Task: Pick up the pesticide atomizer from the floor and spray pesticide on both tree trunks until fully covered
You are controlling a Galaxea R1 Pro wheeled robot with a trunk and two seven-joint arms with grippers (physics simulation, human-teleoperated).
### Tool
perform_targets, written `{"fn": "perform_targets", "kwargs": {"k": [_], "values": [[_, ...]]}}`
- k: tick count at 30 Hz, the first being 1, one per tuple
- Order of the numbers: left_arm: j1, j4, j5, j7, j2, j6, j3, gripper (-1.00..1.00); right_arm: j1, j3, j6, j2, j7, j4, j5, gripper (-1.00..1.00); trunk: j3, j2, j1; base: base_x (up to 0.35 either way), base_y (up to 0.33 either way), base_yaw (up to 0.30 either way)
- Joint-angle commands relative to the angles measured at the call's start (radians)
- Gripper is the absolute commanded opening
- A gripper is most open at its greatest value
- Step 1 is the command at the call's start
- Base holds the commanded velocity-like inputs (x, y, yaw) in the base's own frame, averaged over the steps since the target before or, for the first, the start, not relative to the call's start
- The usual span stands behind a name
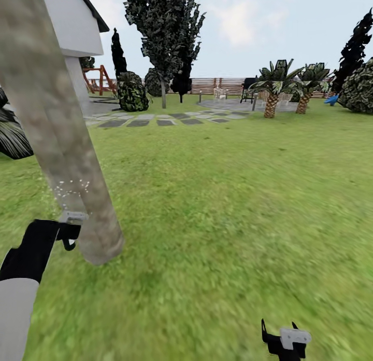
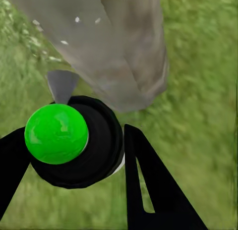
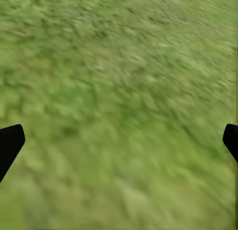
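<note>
Your left gripper [image 2: 74,155] pinched the dark cylindrical pesticide atomizer [image 2: 82,150], its top dot green, just beside the thick mottled grey-brown tree trunk [image 1: 62,143]; your right gripper [image 3: 119,141] hung spread over grass [image 3: 119,66].

The head camera looks forward and down across the lawn [image 1: 233,195]. Each wrist camera looks along its pincer, close to the grass; the left shares the nearby trunk [image 1: 62,143] with it.

Green lawn [image 1: 233,195], stone paving [image 1: 166,118], wooden fence [image 1: 217,85], white house [image 1: 72,24], cloudy sky [image 1: 259,18]
</note>
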Motion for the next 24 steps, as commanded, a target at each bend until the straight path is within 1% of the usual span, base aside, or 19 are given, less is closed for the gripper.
{"fn": "perform_targets", "kwargs": {"k": [1,2,3,5,7,10,11,13,15,16,17,19,22,24], "values": [[0.013,0.025,0.006,0.001,-0.003,-0.050,0.037,-1.00,0.000,0.000,0.000,0.000,0.000,0.000,0.000,1.00,0.000,0.000,0.000,0.218,-0.211,0.000],[0.036,0.103,0.006,0.004,-0.007,-0.167,0.093,-1.00,0.000,0.000,0.000,0.000,0.000,0.000,0.000,1.00,0.000,0.000,0.000,0.212,-0.211,0.000],[0.049,0.131,0.006,0.004,-0.008,-0.190,0.109,-1.00,0.000,0.000,0.000,0.000,0.000,0.000,0.000,1.00,0.000,0.000,0.000,0.202,-0.212,0.000],[0.073,0.164,0.006,0.004,-0.009,-0.208,0.122,-1.00,0.000,0.000,0.000,0.000,0.000,0.000,0.001,1.00,0.000,0.000,0.000,0.196,-0.214,0.000],[0.090,0.185,0.007,0.004,-0.011,-0.217,0.128,-1.00,0.000,0.000,0.001,0.000,0.000,0.001,0.001,1.00,0.000,0.000,0.000,0.162,-0.232,0.000],[0.096,0.191,0.008,0.005,-0.013,-0.219,0.129,-1.00,0.000,0.000,0.001,0.000,0.001,0.001,0.001,1.00,0.000,0.000,0.000,0.049,-0.223,0.000],[0.099,0.192,0.007,0.005,-0.018,-0.226,0.129,-1.00,0.000,0.000,0.001,0.000,0.001,0.001,0.001,1.00,0.000,0.000,0.000,0.013,-0.086,0.000],[0.122,0.191,0.008,0.006,-0.024,-0.262,0.129,-1.00,0.000,0.000,0.001,0.000,0.001,0.001,0.001,1.00,0.000,0.000,0.000,0.005,-0.033,0.000],[0.132,0.190,0.008,0.009,-0.026,-0.288,0.129,-1.00,0.000,0.000,0.001,0.001,0.002,0.001,0.001,1.00,0.000,0.000,0.000,0.001,-0.009,0.065],[0.135,0.190,0.008,0.013,-0.033,-0.295,0.129,-1.00,0.000,0.000,0.001,0.001,0.002,0.001,0.001,1.00,0.000,0.000,0.000,0.001,-0.004,0.187],[0.137,0.190,0.006,0.021,-0.051,-0.301,0.130,-1.00,0.000,0.000,0.001,0.001,0.001,0.000,0.001,1.00,0.000,0.000,0.000,0.000,-0.002,0.240],[0.139,0.192,0.005,0.067,-0.064,-0.308,0.134,-1.00,0.000,0.000,0.001,0.000,0.000,0.000,0.000,1.00,0.000,0.000,0.000,0.000,-0.001,0.263],[0.144,0.194,0.008,0.161,-0.068,-0.341,0.135,-1.00,0.000,0.000,0.001,0.000,0.000,0.000,0.000,1.00,0.000,0.000,0.000,0.000,-0.127,0.275],[0.146,0.194,0.008,0.180,-0.068,-0.352,0.136,-1.00,0.000,0.000,0.001,0.000,0.000,0.001,0.000,1.00,0.000,0.000,0.000,0.000,-0.248,0.272]]}}
